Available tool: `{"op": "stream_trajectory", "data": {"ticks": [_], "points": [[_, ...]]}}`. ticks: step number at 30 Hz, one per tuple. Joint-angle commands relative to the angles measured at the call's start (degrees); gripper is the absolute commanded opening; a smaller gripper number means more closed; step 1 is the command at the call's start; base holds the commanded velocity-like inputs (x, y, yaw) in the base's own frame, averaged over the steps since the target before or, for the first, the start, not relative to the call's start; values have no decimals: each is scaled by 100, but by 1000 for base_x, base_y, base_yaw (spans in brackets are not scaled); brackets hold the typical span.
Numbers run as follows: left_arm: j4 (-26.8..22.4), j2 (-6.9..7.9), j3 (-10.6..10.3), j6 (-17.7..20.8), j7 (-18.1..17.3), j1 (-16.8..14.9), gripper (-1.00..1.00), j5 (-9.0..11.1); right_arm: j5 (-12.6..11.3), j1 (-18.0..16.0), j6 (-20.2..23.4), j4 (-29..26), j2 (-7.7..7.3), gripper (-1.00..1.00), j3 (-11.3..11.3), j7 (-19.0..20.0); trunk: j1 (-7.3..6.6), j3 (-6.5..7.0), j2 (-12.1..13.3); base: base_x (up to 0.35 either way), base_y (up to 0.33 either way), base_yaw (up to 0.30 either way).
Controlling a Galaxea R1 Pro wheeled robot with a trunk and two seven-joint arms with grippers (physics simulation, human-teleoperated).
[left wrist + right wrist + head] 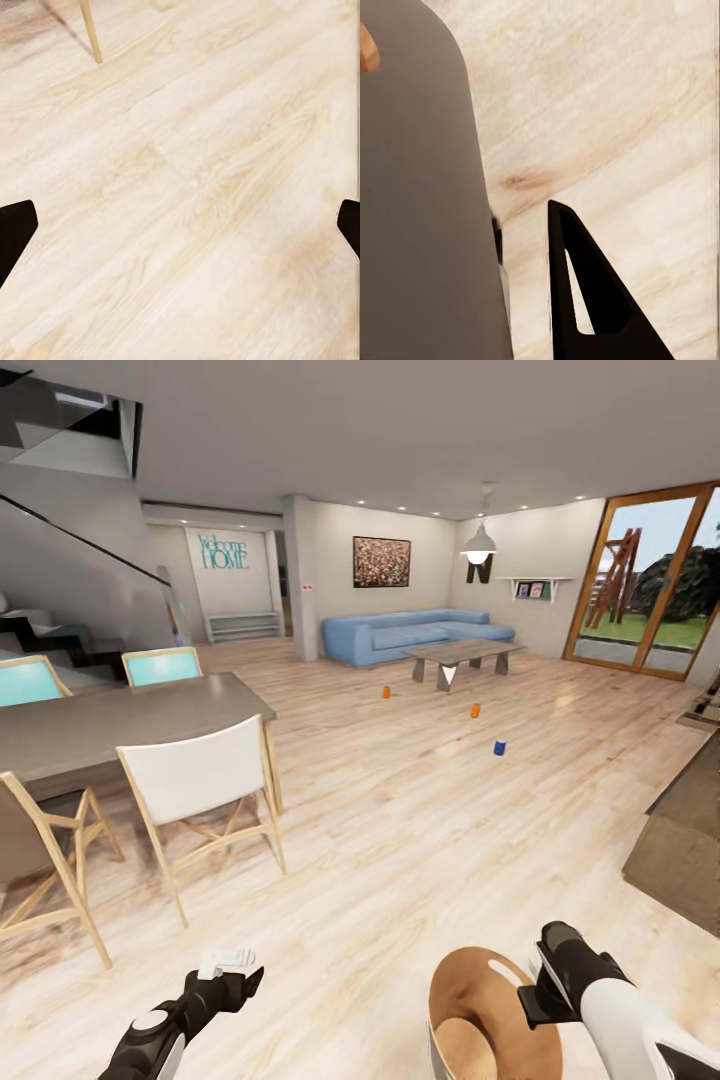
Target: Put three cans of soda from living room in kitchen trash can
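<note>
Three cans of soda stand on the plank floor far ahead, short of the low table: an orange can (pixel 386 691), a second orange can (pixel 475 710) and a blue can (pixel 499 747). The tash can (pixel 437 1000), wood-brown inside with a grey wall (pixel 420 187), hangs low and close in front of me. My right gripper (pixel 535 992) (pixel 525 244) is shut on its rim, with one black finger (pixel 585 300) outside the wall. Over bare floor, my left gripper (pixel 226 964) (pixel 180 225) is open and holds nothing.
A grey dining table (pixel 120 725) with wooden chairs (pixel 200 780) stands at the left. Beyond the cans are the low table (pixel 462 656) and the blue sofa (pixel 410 632). A dark counter (pixel 685 830) lines the right side, with a glass door (pixel 650 585) behind it.
</note>
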Motion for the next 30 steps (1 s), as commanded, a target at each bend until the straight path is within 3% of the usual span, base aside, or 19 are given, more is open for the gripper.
{"op": "stream_trajectory", "data": {"ticks": [1, 15, 30], "points": [[1, 0, 0, -1, 0, 0, 100, -2, -83, 0, 1, 3, -4, -100, -12, -1, 0, 1, 0, 89, -304, 0], [6, 2, 3, -6, 2, 0, 100, -9, -91, 19, -278, -1, -54, -100, -31, 35, 0, 1, 0, 121, -307, 0], [11, 2, 51, -6, 0, 0, 100, -5, -136, 26, -519, -1, -64, -100, -66, 57, 0, 1, 0, 249, -222, 0]]}}
